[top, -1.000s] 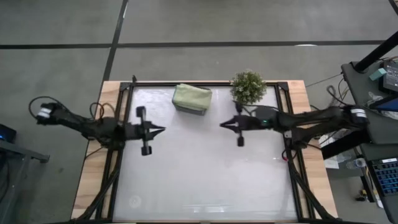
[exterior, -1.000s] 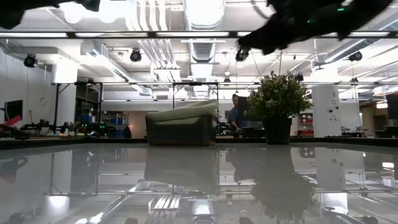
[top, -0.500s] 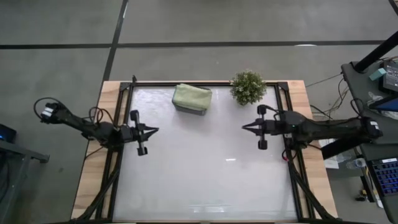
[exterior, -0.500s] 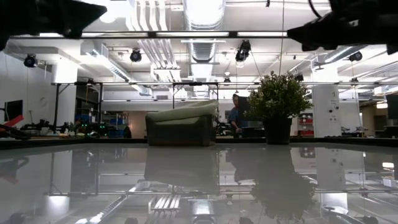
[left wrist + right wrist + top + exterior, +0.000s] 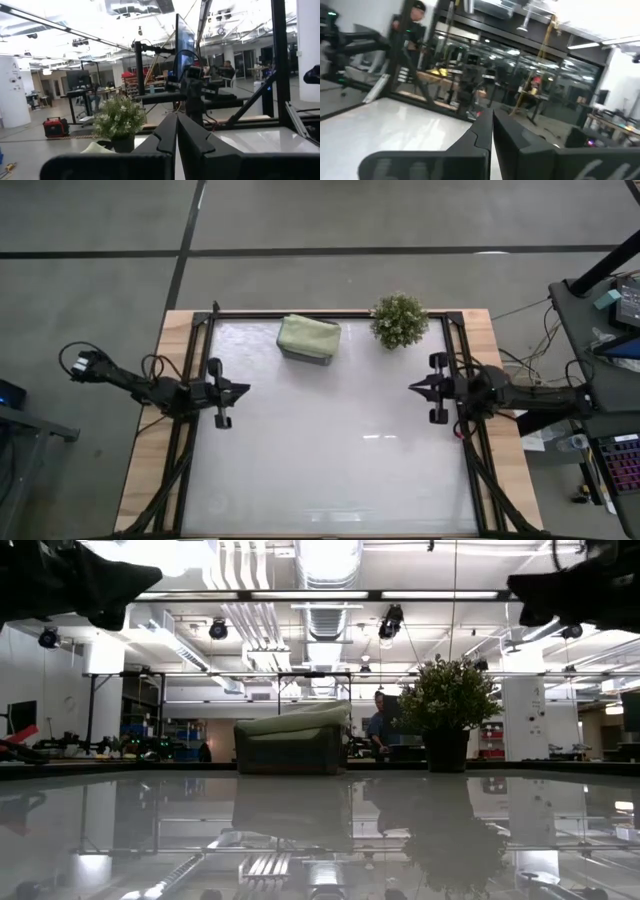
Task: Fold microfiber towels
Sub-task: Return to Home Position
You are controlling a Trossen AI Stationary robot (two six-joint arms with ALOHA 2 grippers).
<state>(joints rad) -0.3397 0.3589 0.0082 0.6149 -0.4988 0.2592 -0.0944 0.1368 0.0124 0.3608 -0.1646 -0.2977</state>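
Towels (image 5: 309, 335) lie folded in a small dark tray (image 5: 290, 754) at the far middle of the table (image 5: 330, 470). Only a sage-green top layer shows, and how many lie beneath it cannot be counted from above. In the low view the green fold bulges over the tray's rim. Just beside the tray, toward the right arm's side, stands a bushy potted plant (image 5: 399, 320). The left gripper (image 5: 246, 388) hangs over the table's left edge and the right gripper (image 5: 412, 387) over its right edge, both well apart from the tray. Each has its two fingers pressed together to a point and holds nothing. A person (image 5: 378, 726) sits in the room behind.
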